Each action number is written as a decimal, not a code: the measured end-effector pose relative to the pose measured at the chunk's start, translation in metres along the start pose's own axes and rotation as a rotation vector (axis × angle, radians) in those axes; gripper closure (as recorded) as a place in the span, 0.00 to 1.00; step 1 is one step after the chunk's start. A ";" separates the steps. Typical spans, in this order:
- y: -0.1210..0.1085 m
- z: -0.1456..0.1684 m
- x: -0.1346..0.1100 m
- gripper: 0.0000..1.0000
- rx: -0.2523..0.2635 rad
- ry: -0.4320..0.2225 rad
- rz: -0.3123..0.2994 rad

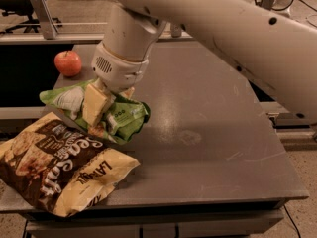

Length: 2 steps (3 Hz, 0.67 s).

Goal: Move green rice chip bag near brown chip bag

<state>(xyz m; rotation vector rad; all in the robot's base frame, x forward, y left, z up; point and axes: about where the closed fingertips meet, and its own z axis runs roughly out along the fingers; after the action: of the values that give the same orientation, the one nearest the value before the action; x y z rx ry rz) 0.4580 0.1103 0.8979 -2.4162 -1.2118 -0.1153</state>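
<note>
The green rice chip bag (124, 118) is crumpled, bright green with white patches, and is held in my gripper (101, 110) just above the table's left side. The cream-coloured fingers (94, 105) are shut on the bag's middle. The brown chip bag (59, 165) is large, dark brown and cream-yellow with white lettering, and lies at the table's front left corner. The green bag hangs right beside the brown bag's upper edge.
A red apple (68, 63) sits at the back left of the grey table (213, 148). My white arm (223, 29) crosses from the upper right. A metal rail and floor lie behind the table.
</note>
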 end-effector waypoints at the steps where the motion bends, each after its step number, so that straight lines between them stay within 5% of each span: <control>1: -0.001 0.001 0.001 0.85 -0.001 0.002 -0.003; 2: -0.002 0.001 0.002 0.61 -0.001 0.004 -0.006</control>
<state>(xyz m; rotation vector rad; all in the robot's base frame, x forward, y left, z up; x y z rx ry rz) 0.4573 0.1137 0.8980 -2.4125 -1.2177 -0.1228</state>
